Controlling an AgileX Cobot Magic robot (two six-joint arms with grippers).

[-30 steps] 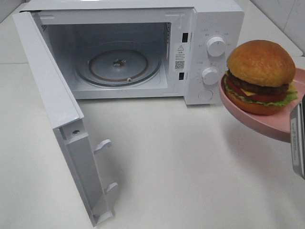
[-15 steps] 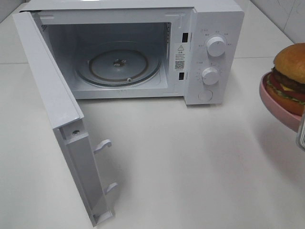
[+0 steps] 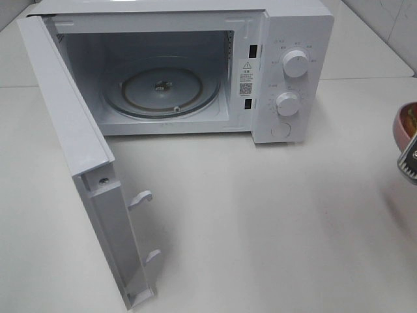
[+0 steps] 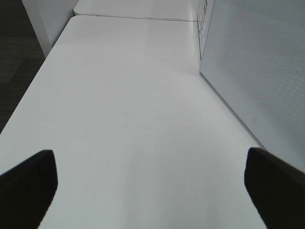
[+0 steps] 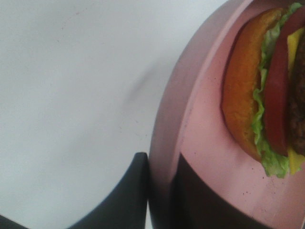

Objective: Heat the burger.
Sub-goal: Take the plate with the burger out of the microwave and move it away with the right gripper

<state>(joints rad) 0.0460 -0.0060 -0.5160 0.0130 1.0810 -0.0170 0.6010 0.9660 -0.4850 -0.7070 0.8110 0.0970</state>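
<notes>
White microwave (image 3: pixel 195 72) on white table (image 3: pixel 273 222), door (image 3: pixel 85 169) swung fully open, glass turntable (image 3: pixel 163 91) inside, 2 knobs (image 3: pixel 295 64) on control panel, pink plate (image 5: pixel 190 143) at right edge.

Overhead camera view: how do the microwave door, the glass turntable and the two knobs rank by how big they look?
1. Microwave door, largest, though it swings toward the camera, which enlarges it.
2. Glass turntable, clearly smaller.
3. Upper knob and lower knob, smallest; they look alike, so I won't rank them.
</notes>
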